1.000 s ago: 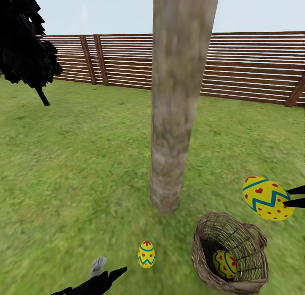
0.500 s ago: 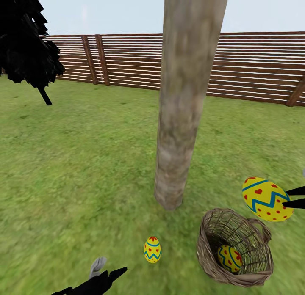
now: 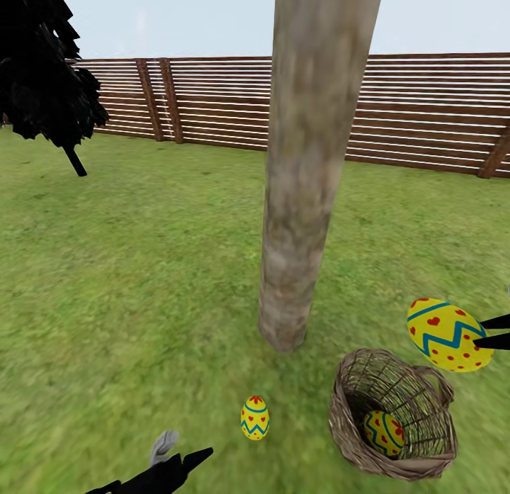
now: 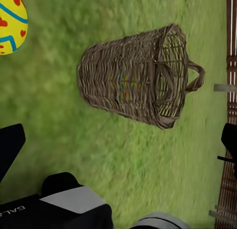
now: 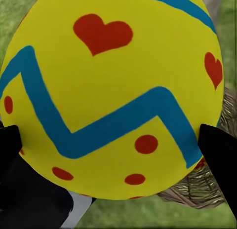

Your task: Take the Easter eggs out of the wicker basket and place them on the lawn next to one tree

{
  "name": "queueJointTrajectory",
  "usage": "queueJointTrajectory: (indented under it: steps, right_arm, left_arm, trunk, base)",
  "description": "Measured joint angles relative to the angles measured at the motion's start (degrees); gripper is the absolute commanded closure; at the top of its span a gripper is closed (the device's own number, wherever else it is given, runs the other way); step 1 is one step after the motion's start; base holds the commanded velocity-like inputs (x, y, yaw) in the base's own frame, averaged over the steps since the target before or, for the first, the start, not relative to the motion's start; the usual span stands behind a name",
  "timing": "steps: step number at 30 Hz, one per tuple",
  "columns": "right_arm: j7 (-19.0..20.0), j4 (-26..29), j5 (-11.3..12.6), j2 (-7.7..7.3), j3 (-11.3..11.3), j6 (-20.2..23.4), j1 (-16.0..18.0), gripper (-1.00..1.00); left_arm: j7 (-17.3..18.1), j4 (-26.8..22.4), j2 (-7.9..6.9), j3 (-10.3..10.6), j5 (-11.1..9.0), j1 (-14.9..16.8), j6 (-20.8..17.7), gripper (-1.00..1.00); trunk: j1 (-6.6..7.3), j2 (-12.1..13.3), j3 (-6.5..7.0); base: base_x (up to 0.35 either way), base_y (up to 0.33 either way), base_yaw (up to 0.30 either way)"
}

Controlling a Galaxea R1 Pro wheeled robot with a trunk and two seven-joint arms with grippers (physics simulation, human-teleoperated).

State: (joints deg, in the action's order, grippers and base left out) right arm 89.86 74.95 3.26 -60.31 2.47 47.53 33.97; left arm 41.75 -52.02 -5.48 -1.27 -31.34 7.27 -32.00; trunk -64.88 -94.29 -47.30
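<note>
The tree [image 3: 292,196] rises from the lawn [image 3: 127,281] as a thick pale trunk in the middle of the head view. One Easter egg [image 3: 255,417] stands on the grass just in front of its base. The wicker basket [image 3: 354,409] sits to the right with a second egg [image 3: 384,432] inside. My right gripper [image 3: 480,332] is shut on the third egg [image 3: 446,334], holding it in the air above the basket's right side; that egg [image 5: 113,91] looms large between the fingers [image 5: 219,150]. My left gripper [image 4: 121,140] is open and low over the grass, facing the basket [image 4: 133,76].
A brown slatted fence [image 3: 425,111] runs across the back of the garden. A dark cypress-like tree [image 3: 42,76] stands at the far left. Open grass spreads left of and behind the trunk. An egg [image 4: 11,21] shows at the edge of the left wrist view.
The view of the garden shifted a little to the right a second ago as the camera moved. Both grippers and the held egg keep their places in the picture.
</note>
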Motion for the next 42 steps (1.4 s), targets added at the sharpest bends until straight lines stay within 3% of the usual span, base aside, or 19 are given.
queueJointTrajectory:
  steps: [2, 7, 13, 18, 25, 42]
  right_arm:
    - [0.0, -0.39, -0.19, 0.19, -0.03, -0.09, 0.0, 1.0]
    - [0.0, -2.0, -0.14, 0.3, -0.07, -0.07, 0.0, 1.0]
    - [0.0, -1.6, 0.24, 0.67, 0.39, 0.26, 0.01, 1.0]
    - [0.0, -3.68, -0.19, 0.71, 0.44, 0.09, 0.0, 1.0]
    - [0.0, -3.67, 0.15, 2.51, 0.14, 0.36, -0.01, 1.0]
    - [0.0, -3.61, 0.0, 4.48, 0.03, 0.35, 0.0, 1.0]
  left_arm:
    - [-0.04, 0.04, -0.26, -0.03, -0.06, 0.0, 0.15, -1.0]
    - [-0.43, 0.89, -1.01, -4.84, 0.4, 0.0, 0.56, -1.0]
    - [-0.65, 1.63, -2.35, -7.3, 0.3, 0.0, 0.53, -1.0]
    - [-0.85, 1.72, -2.44, -7.77, 0.17, 0.0, 0.51, -1.0]
    - [-0.94, 1.75, -2.01, -7.58, 0.55, 0.0, 0.64, -1.0]
    - [-0.95, 1.7, -1.37, -7.48, 0.75, -0.01, 0.95, -1.0]
  trunk:
    - [0.0, 0.0, 0.0]
    - [0.0, 0.0, 0.0]
    - [0.0, 0.0, 0.0]
    - [0.0, 0.0, 0.0]
    - [0.0, 0.0, 0.0]
    - [0.0, 0.0, 0.0]
  base:
    - [0.0, 0.0, 0.0]
    - [0.0, 0.0, 0.0]
    - [0.0, 0.0, 0.0]
    - [0.0, 0.0, 0.0]
    - [0.0, 0.034, 0.0]
    - [0.0, 0.296, 0.0]
